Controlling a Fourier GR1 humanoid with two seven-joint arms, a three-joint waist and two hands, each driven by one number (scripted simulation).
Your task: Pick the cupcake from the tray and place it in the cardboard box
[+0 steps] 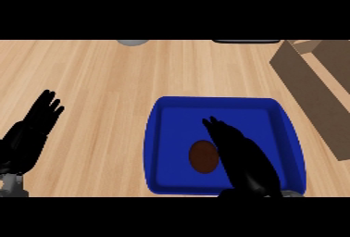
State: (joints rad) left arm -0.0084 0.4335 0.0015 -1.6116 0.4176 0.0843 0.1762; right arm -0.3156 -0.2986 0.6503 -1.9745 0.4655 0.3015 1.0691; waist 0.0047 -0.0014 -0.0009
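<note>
The right hand is seen over the blue tray, its fingers held straight and close together, pointing toward 11 o'clock. Nothing is held by it. The cupcake is found just beside the hand, at its 9 o'clock side; whether the hand's edge touches it cannot be told, since part of the cupcake's right rim is hidden by the hand. The cupcake is seen from above as a brown oval, its long axis running from 12 to 6 o'clock, lying in the lower middle of the tray. The cardboard box stands close beside the tray, at 2 o'clock from the hand. The left hand is shown at the 9 o'clock edge over the wooden worktop, open with fingers up, resting
</note>
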